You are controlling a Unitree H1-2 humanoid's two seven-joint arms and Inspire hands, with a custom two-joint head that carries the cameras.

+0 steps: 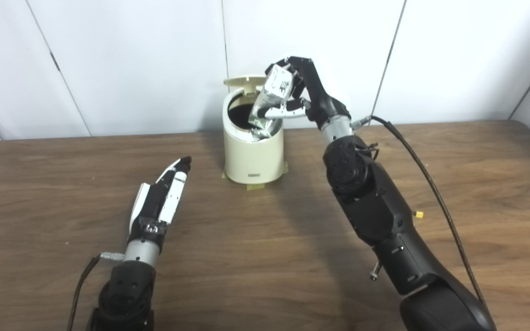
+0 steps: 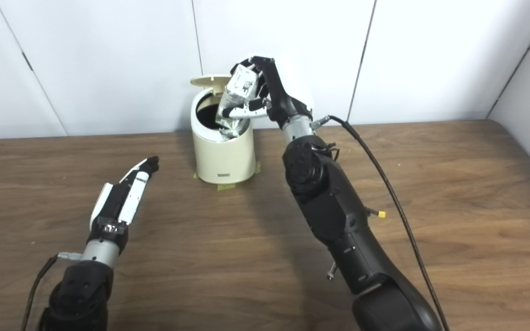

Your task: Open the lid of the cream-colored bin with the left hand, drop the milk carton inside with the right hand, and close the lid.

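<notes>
Where the right hand's fingers close, the lines below start and work outward.

Milk carton (image 1: 272,99): a crumpled, silvery-white pack with dark print, tilted, its lower end dipping past the bin's rim, its upper end above the opening.

Right hand (image 1: 304,94): black, with a white thumb; fingers curl over the carton's top and far side, the thumb presses its near face, so the carton is clasped between them.

Bin (image 1: 252,154): cream-colored, smooth plastic, a round tub with a slanted top, directly under the right fingers; the inside looks dark.

Lid (image 1: 244,82): a flat cream disc, tipped up at the back of the opening, just left of the right fingertips.

Tape (image 1: 256,186): yellowish strips at the bin's foot, on the near side and at both flanks.

Left hand (image 1: 166,195): white and black shell, fingers stretched out straight and close together, holding nothing; the fingertips point toward the bin, near its left side but not touching it.

Table (image 1: 39,184): brown wood grain, matte, under both arms.

Cable (image 1: 426,174): thin, black, running from the right wrist back along the forearm.

Wall (image 1: 131,59): white flat panels with dark seams behind the bin.
</notes>
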